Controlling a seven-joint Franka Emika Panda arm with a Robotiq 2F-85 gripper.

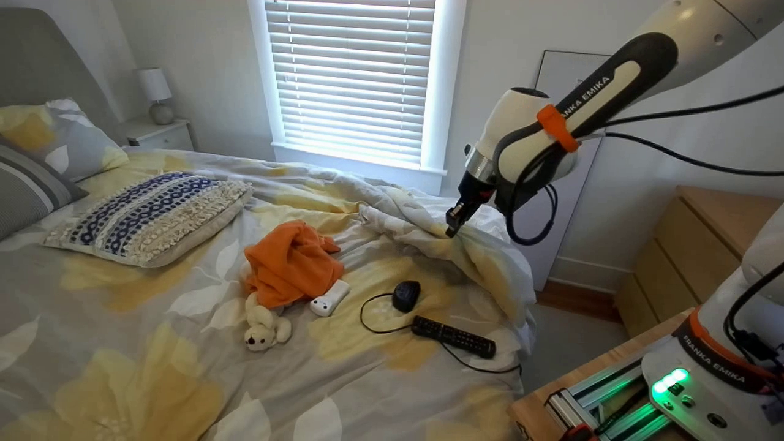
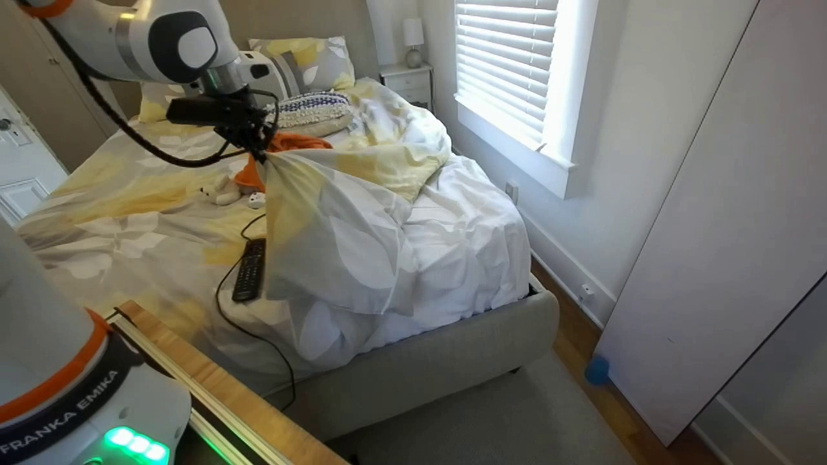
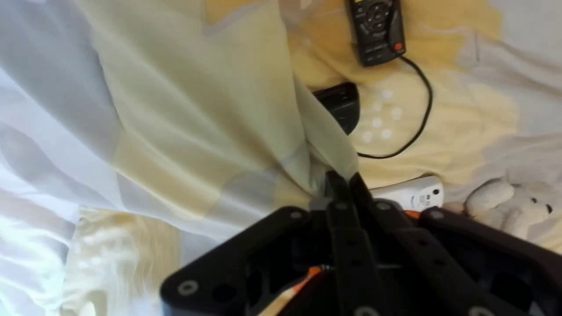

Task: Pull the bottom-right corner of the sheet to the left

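Observation:
The sheet (image 1: pixel 147 373) is pale grey-white with big yellow flowers and lies wrinkled over the bed in both exterior views. My gripper (image 2: pixel 260 156) is shut on the sheet and holds a pinched part raised above the bed. From the fingers the sheet (image 2: pixel 342 226) drapes down in a fold toward the foot of the bed. In the wrist view the fingertips (image 3: pixel 344 177) are close together with gathered fabric (image 3: pixel 206 131) between them. The gripper also shows in an exterior view (image 1: pixel 452 225). The bottom-right corner cannot be made out; the pinched tip is hidden between the fingers.
An orange cloth (image 1: pixel 294 263), a plush toy (image 1: pixel 263 327), a white remote (image 1: pixel 329 298), a black device (image 1: pixel 406 296) and a black remote (image 1: pixel 453 337) with a cable lie on the sheet. White bedding (image 2: pixel 471 239) shows beyond the fold. A patterned pillow (image 1: pixel 153 217) lies behind.

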